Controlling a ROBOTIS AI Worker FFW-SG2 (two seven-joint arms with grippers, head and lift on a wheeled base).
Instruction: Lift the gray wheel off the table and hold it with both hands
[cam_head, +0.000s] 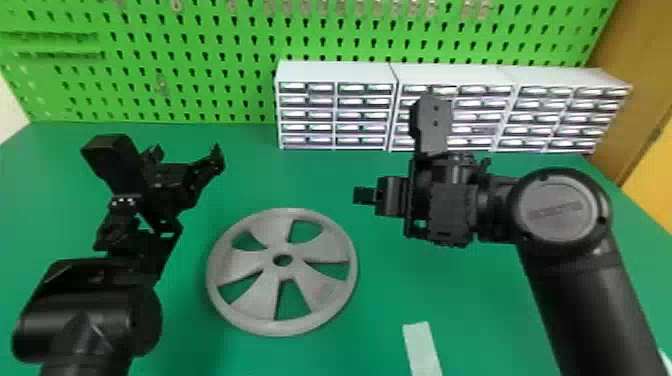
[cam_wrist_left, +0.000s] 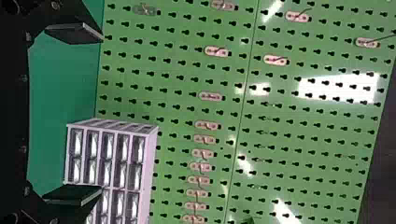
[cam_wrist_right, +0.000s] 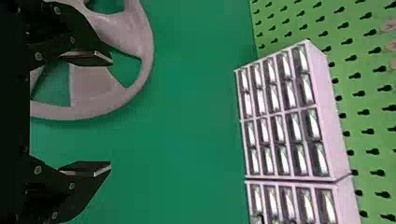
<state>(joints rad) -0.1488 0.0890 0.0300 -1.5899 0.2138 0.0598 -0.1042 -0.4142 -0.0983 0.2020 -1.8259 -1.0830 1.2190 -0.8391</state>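
Observation:
The gray wheel (cam_head: 254, 295) lies flat on the green table, between the two arms. To its upper left in the head view, my left gripper (cam_head: 186, 156) is held above the table with its fingers spread and nothing between them. In the left wrist view that gripper (cam_wrist_left: 86, 116) stands wide open, facing the pegboard. My right gripper (cam_head: 365, 195) is up and to the right of the wheel, apart from it. The right wrist view has this gripper (cam_wrist_right: 100, 112) open and holding nothing, with part of the wheel (cam_wrist_right: 93, 88) visible beyond one finger.
White drawer cabinets (cam_head: 336, 75) line the back right of the table (cam_head: 240, 185), before a green pegboard (cam_head: 200, 65). A pale strip (cam_head: 421, 347) lies near the front edge, right of the wheel.

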